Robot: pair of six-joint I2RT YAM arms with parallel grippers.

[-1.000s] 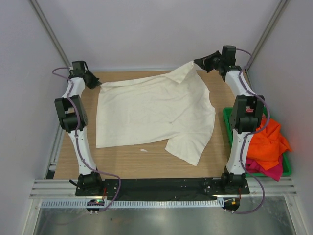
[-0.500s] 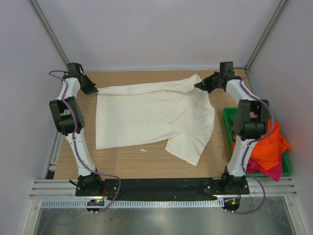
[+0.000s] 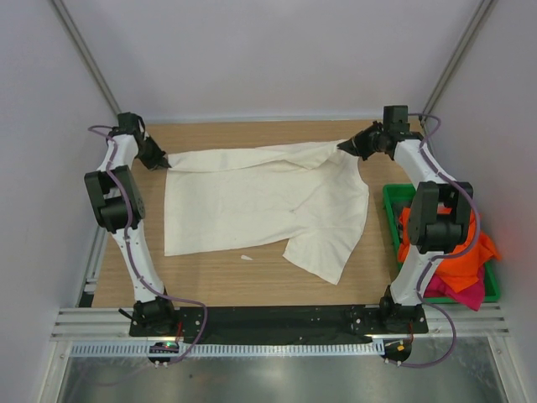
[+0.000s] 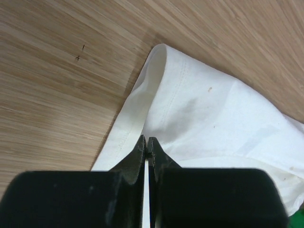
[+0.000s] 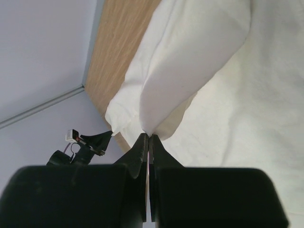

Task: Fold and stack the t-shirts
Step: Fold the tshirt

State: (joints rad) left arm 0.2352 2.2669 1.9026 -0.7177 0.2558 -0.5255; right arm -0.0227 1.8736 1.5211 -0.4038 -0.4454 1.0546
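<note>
Cloth hides most of what is pinched. In each wrist view only a thin fold of the cream-white t-shirt (image 4: 213,118) is seen entering the jaws, and how much of it lies between them cannot be made out. The left gripper (image 4: 147,142) is closed to a hairline slit on the stitched hem at the shirt's far left corner. It is held low over the wooden table (image 4: 57,71), whose grain is streaked light and dark. The right gripper (image 5: 148,137) is likewise pressed tight, on a pointed fold at the far right corner, where the cloth is drawn into a smooth, rounded roll.

From above, both sets of fingertips are too small and dark to be told apart. The shirt is seen spread across the middle of the table. Its far edge is pulled into a narrow band between the two grippers, and one short sleeve juts toward the near right. The fabric is matte, soft and lightly creased.

At the table's right edge, a green plastic bin (image 3: 389,206) is largely covered by the right arm (image 3: 436,218) and by crumpled cloth. An orange t-shirt (image 3: 466,252) is heaped on top, with a magenta t-shirt (image 3: 461,292) showing beneath it at the near end. A white speck (image 3: 247,258) just beside the shirt's near edge is too small to be identified.
</note>
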